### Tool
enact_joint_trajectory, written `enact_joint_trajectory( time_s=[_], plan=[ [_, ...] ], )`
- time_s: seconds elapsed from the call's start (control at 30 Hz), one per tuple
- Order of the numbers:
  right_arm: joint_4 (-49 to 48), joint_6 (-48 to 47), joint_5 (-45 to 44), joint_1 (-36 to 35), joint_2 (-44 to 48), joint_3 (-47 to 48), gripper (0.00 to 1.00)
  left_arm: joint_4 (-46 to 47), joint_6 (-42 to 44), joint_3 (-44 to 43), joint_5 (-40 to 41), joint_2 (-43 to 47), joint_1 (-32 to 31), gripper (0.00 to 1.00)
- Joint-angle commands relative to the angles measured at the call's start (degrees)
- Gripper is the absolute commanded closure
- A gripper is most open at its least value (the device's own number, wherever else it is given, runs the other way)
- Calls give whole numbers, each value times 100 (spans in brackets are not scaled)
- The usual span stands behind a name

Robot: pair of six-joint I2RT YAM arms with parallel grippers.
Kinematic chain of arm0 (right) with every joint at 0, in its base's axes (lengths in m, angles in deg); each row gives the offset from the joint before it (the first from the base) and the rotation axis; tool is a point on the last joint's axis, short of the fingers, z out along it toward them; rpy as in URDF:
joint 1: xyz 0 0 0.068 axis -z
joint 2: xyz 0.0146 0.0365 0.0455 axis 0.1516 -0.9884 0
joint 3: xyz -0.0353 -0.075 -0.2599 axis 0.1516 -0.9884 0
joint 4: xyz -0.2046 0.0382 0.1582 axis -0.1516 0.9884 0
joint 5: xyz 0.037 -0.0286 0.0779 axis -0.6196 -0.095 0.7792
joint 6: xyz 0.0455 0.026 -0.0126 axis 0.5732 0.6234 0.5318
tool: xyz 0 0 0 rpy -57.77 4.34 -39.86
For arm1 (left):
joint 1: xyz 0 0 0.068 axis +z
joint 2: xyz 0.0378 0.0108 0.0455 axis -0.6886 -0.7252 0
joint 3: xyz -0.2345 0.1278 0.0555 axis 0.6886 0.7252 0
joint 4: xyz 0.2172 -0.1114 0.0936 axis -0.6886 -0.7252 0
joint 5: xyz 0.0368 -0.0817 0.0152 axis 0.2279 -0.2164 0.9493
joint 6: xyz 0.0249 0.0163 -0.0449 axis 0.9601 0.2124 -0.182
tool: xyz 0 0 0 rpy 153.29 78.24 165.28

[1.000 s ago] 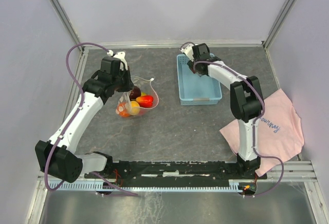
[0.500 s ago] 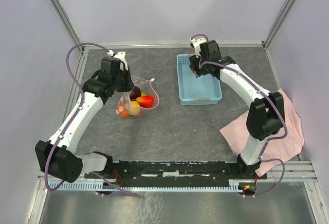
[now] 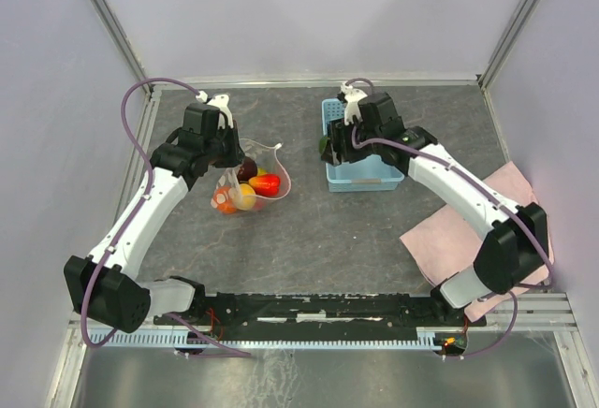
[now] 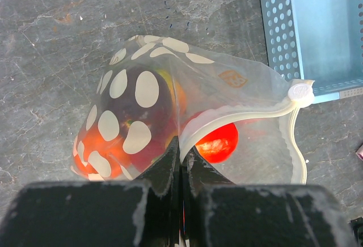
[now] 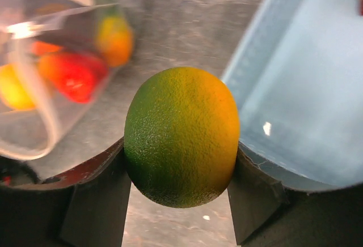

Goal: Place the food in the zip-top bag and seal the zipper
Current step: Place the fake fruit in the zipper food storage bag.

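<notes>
Two grips: left pincer (image 4: 180,145) clamped on the zip-top bag (image 4: 238,82); right pincer (image 5: 178,170) clamping a green-orange fruit (image 5: 181,128).

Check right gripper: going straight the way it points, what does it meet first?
Likely bare table between zip-top bag and basket, the green-yellow fruit in the right gripper landing first. Basket wall close; depth unclear.

food (image 3: 265,183) in the bag (image 3: 278,167), left of the basket (image 3: 365,183), cloth (image 3: 426,240) rightmost.
</notes>
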Motion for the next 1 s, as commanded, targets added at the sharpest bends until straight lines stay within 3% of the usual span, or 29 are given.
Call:
enact_joint_trajectory(
  time_s=[0.0,0.37,0.57,0.97],
  plan=[
    [-749,658,611,-419,345,-93,57,247,126,-95,-100,32,31,97],
    [-2196,1466,832,-1428,436,-402,56,246,135,-95,-140,17,31,97],
    [-2419,1526,849,-1901,-16,-49,54,240,135,-95,-166,13,31,97],
    [-2582,1855,-473,-2144,-982,249,53,247,111,-95,-290,48,31,97]
  ],
)
